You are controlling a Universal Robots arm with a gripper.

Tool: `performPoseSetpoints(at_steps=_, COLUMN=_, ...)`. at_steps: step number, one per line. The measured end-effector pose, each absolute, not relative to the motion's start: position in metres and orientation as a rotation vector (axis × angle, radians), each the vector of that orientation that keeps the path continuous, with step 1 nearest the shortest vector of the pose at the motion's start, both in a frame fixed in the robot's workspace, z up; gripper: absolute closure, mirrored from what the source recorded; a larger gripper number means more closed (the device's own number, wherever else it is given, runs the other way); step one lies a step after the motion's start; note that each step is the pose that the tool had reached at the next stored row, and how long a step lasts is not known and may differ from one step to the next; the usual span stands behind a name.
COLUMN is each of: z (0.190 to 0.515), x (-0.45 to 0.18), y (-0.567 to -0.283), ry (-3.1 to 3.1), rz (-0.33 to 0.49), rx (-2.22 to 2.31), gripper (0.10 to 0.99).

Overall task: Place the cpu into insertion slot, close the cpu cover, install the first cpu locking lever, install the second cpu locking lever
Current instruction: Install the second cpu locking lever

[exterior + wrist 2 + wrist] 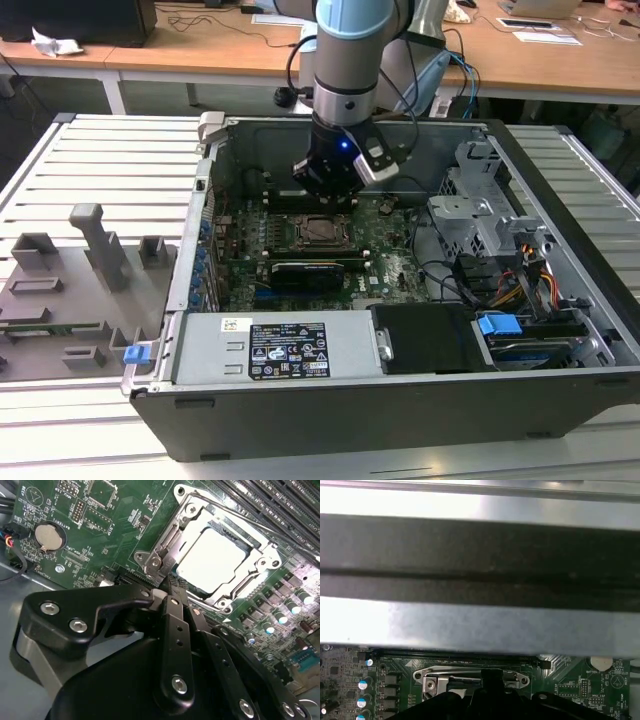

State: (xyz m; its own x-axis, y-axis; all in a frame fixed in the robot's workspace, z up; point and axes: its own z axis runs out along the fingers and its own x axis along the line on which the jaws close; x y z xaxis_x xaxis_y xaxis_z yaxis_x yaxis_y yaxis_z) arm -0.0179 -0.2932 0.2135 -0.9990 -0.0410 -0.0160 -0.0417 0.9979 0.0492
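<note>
Closed, with its black fingers pressed together and nothing between them, the gripper [172, 587] has its tips at the near edge of the cpu cover [260, 560] in the second wrist view. In the exterior view the gripper [330, 195] hangs inside the open computer case [400, 400], just above the motherboard [395, 265]. Going from the exterior view's left: a grey fixture plate [60, 300] lies on the slatted table [110, 160]; then comes the case wall; then the insertion slot [322, 230] sits mid-board just below the gripper. The cpu [212, 557] lies in the slot, the silver cover frame down around it. A coin battery [49, 536] sits well apart on the board.
</note>
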Motion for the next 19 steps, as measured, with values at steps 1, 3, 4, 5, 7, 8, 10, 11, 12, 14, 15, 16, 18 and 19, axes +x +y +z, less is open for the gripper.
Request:
performPoseSetpoints(at_steps=1, z=0.214, x=-0.018, y=-0.294, ry=3.125, rz=0.077, rx=-0.065, gripper=0.98)
performPoseSetpoints(at_steps=3, z=0.214, x=-0.018, y=-0.295, ry=3.125, rz=0.077, rx=-0.065, gripper=0.98)
performPoseSetpoints(at_steps=4, z=0.214, x=-0.018, y=-0.295, ry=3.125, rz=0.077, rx=-0.065, gripper=0.98)
performPoseSetpoints(at_steps=5, z=0.214, x=-0.018, y=-0.297, ry=3.125, rz=0.077, rx=-0.065, gripper=0.98)
performPoseSetpoints(at_steps=7, z=0.214, x=-0.018, y=-0.299, ry=3.125, rz=0.078, rx=-0.064, gripper=0.98)
performPoseSetpoints(at_steps=8, z=0.215, x=-0.018, y=-0.299, ry=3.125, rz=0.078, rx=-0.064, gripper=0.98)
performPoseSetpoints(at_steps=10, z=0.22, x=-0.018, y=-0.299, ry=3.125, rz=0.078, rx=-0.065, gripper=0.98)
performPoseSetpoints(at_steps=11, z=0.223, x=-0.018, y=-0.299, ry=3.125, rz=0.078, rx=-0.065, gripper=0.98)
performPoseSetpoints(at_steps=12, z=0.227, x=-0.018, y=-0.299, ry=3.125, rz=0.079, rx=-0.065, gripper=0.98)
performPoseSetpoints(at_steps=14, z=0.234, x=-0.018, y=-0.299, ry=3.125, rz=0.079, rx=-0.065, gripper=0.98)
performPoseSetpoints(at_steps=15, z=0.237, x=-0.018, y=-0.299, ry=3.125, rz=0.078, rx=-0.065, gripper=0.98)
performPoseSetpoints(at_steps=16, z=0.24, x=-0.018, y=-0.299, ry=3.125, rz=0.079, rx=-0.065, gripper=0.98)
performPoseSetpoints(at_steps=18, z=0.24, x=-0.018, y=-0.3, ry=3.125, rz=0.079, rx=-0.065, gripper=0.98)
performPoseSetpoints(at_steps=19, z=0.24, x=-0.018, y=-0.302, ry=3.125, rz=0.079, rx=-0.065, gripper=0.98)
